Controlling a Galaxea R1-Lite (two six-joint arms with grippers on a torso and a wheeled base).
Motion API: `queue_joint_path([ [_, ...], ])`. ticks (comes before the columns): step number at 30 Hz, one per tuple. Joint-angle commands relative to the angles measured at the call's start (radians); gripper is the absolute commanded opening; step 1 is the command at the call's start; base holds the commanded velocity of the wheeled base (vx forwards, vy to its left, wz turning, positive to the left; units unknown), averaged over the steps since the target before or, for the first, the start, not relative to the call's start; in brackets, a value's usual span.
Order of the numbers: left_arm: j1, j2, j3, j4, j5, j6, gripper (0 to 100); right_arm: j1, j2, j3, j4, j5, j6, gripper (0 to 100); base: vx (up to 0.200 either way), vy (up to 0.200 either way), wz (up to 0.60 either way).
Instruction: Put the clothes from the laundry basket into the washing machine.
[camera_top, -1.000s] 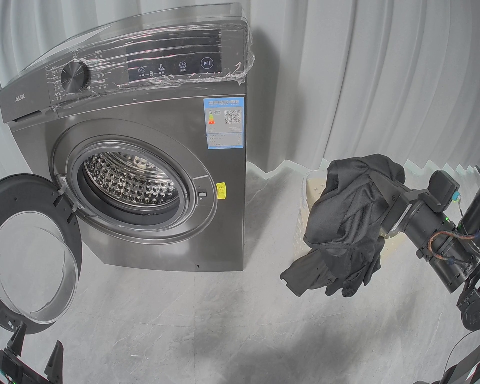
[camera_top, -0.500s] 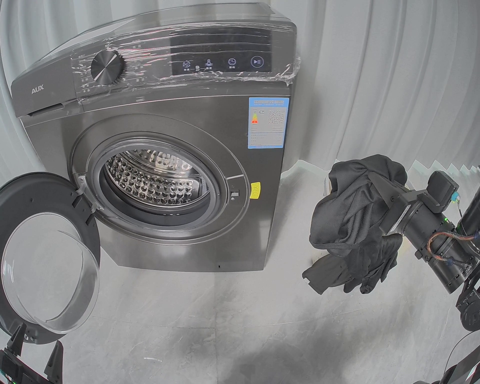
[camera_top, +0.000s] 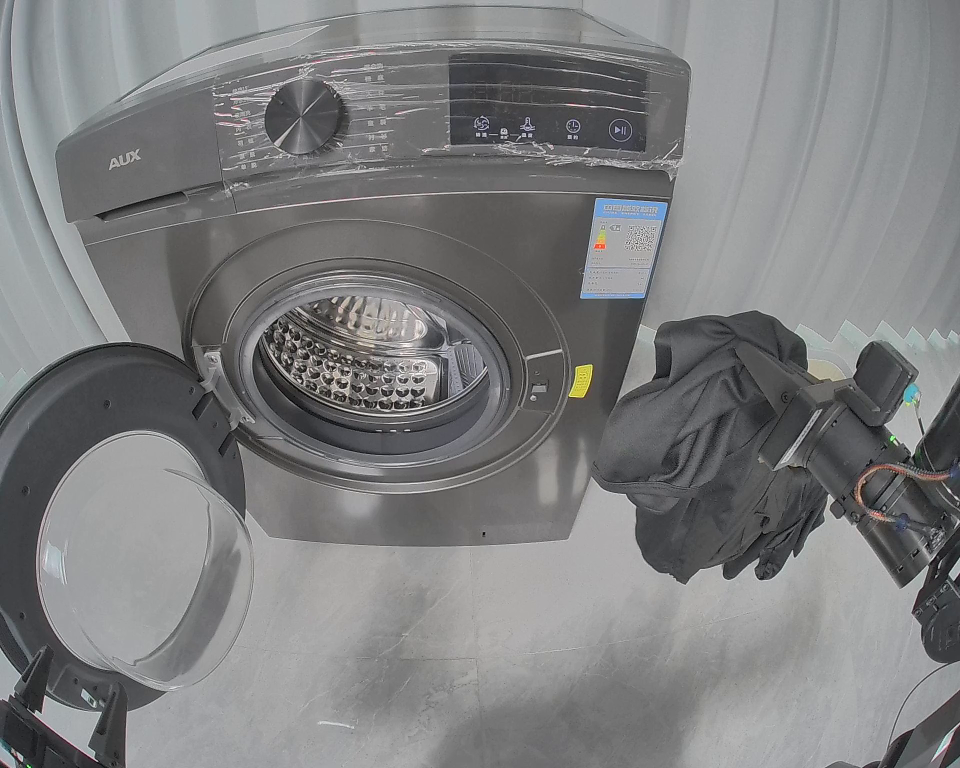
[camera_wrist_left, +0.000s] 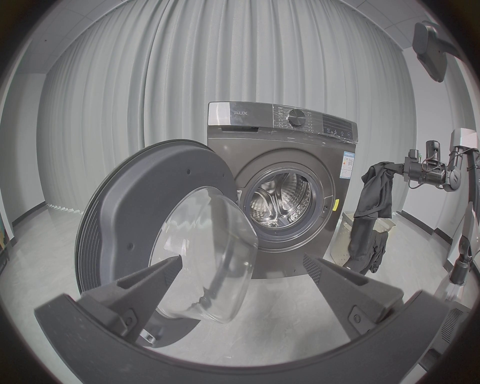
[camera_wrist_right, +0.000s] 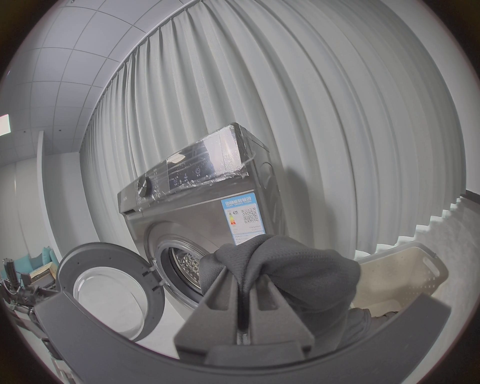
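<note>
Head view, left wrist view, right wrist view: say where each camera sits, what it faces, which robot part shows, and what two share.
Head view: on the head, facing down at the washing machine; right arm.
Left wrist view: on left wrist, facing the open door; left gripper open.
Right wrist view: right wrist, facing the washing machine; right gripper shut on clothes.
All share the drum.

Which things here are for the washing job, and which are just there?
For the job:
dark clothes, held in the shut right gripper
washing machine, with its door open
laundry basket

Just there:
white curtain
grey floor
</note>
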Motion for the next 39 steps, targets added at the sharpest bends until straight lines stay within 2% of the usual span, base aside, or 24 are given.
queue_joint_path([
  [1, 0.000, -0.016, 0.018, 0.000, 0.000, -0.001, 100, 0.001, 0.001, 0.002, 0.000, 0.001, 0.000, 0, -0.200, 0.000, 0.00],
  [4, 0.000, -0.016, 0.018, 0.000, 0.001, -0.002, 100, 0.001, 0.001, 0.002, 0.000, 0.001, 0.000, 0, -0.200, 0.000, 0.00],
  [13, 0.000, -0.016, 0.018, 0.000, 0.001, -0.002, 100, 0.002, 0.000, 0.005, 0.002, 0.002, 0.000, 0, 0.000, 0.000, 0.00],
  [22, 0.000, -0.016, 0.018, 0.000, 0.000, -0.002, 100, 0.016, 0.003, 0.005, 0.008, 0.004, 0.027, 0, 0.000, 0.200, 0.00],
  [28, 0.000, -0.016, 0.018, 0.000, 0.000, -0.002, 100, 0.018, 0.007, 0.008, 0.008, 0.004, 0.027, 0, 0.000, 0.200, 0.00],
  [32, 0.000, -0.016, 0.018, 0.000, 0.001, -0.002, 100, 0.021, 0.004, 0.010, 0.011, 0.004, 0.027, 0, 0.000, 0.000, 0.00],
  [38, 0.000, -0.018, 0.018, -0.002, 0.000, 0.010, 100, 0.064, 0.009, 0.011, 0.017, 0.010, 0.026, 0, 0.000, 0.000, 0.00],
  [39, 0.002, -0.018, 0.018, 0.000, -0.002, 0.019, 100, 0.093, 0.010, 0.005, 0.022, 0.030, 0.026, 0, 0.000, 0.000, 0.00],
])
